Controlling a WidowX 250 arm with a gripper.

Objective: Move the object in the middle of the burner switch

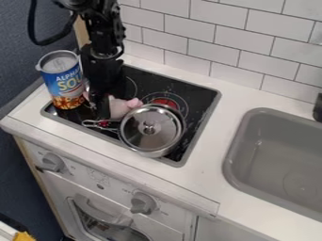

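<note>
Sitting on stove (200, 100) | soup can (61, 81) | lidded pot (149, 136), contents hidden

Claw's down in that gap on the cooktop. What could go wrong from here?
Three risks:
1. Can stands right beside the claw; a small sideways move could knock it over.
2. Pot handle sticks out in front of the claw, so it may snag and swing the pot.
3. Pink toy sits close against the pot; shifting it that way could shove the pot or jar its lid.
</note>
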